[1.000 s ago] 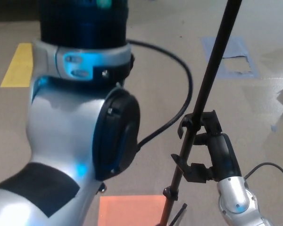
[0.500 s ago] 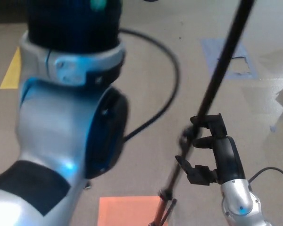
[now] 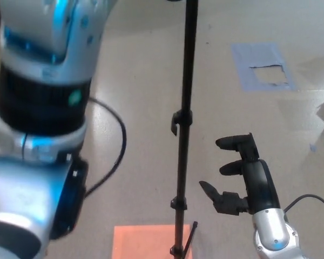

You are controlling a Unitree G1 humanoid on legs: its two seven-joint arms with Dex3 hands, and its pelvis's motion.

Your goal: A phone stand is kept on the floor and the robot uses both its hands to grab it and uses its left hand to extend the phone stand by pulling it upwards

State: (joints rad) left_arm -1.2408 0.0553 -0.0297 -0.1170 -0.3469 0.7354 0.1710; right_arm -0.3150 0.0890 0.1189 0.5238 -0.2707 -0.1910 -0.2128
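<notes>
Silver and black robot arm [image 3: 40, 124] fills the left side of the head view, rising from the bottom edge to the top left corner, with a black band, a glowing blue patch and a small green light on its casing. This is the left arm; its hand is out of the picture, so nothing can be said of its grip. A thin black cable [image 3: 112, 148] loops out from the arm's right side over the beige speckled floor [image 3: 140, 70]. An orange rectangular floor mark [image 3: 143, 241] lies at the bottom edge, below and to the left of the right hand.

Left of the right hand stands the thin black metal phone stand pole [image 3: 184, 118], nearly upright, running from the orange mark up past the top edge. It carries a small black clamp collar [image 3: 177, 121] above the hand's level and another knob lower down, level with the thumb.

The black right hand [image 3: 240, 175] comes up from the lower right on a silver wrist. Its two thick fingers [image 3: 235, 143] and thumb are spread apart, pointing toward the pole, holding nothing and clear of it. A blue taped rectangle [image 3: 262, 67] lies on the floor above the hand.
</notes>
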